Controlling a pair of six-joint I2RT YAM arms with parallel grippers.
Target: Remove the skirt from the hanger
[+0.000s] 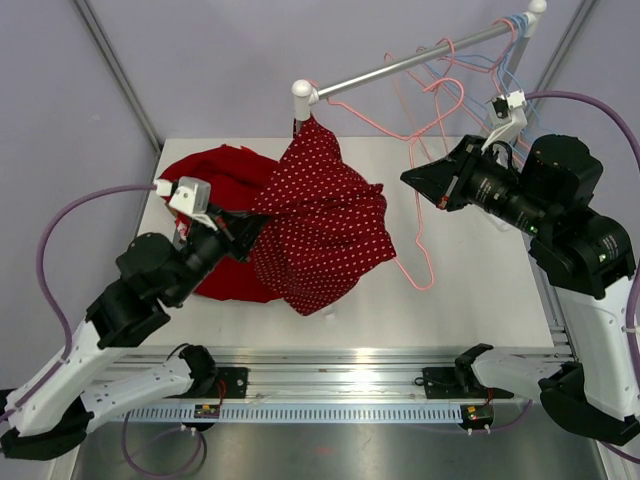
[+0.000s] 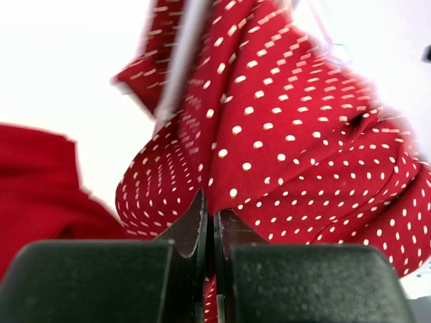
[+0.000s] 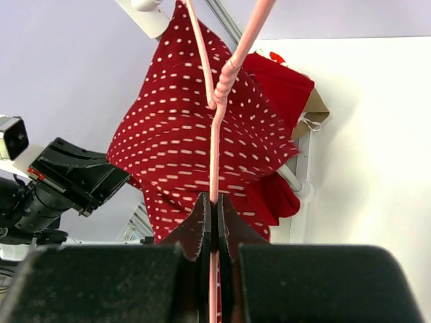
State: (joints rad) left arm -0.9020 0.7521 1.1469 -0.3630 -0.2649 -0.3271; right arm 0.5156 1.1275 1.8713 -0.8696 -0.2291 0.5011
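Note:
A red skirt with white dots (image 1: 320,225) hangs from a pink wire hanger (image 1: 418,240) at the left end of the rail (image 1: 400,68). My left gripper (image 1: 255,232) is shut on a fold of the skirt's left side. The left wrist view shows the dotted skirt (image 2: 296,134) pinched between the left gripper's (image 2: 210,215) closed jaws. My right gripper (image 1: 412,178) is to the right of the skirt. It is shut on the hanger's pink wire (image 3: 215,134), which runs through the right gripper (image 3: 212,202) towards the skirt (image 3: 168,134).
A plain red garment (image 1: 215,170) lies on the white table (image 1: 480,290) behind and left of the skirt. Several more pink and blue hangers (image 1: 505,40) hang at the rail's right end. The rail's white end cap (image 1: 303,92) is above the skirt.

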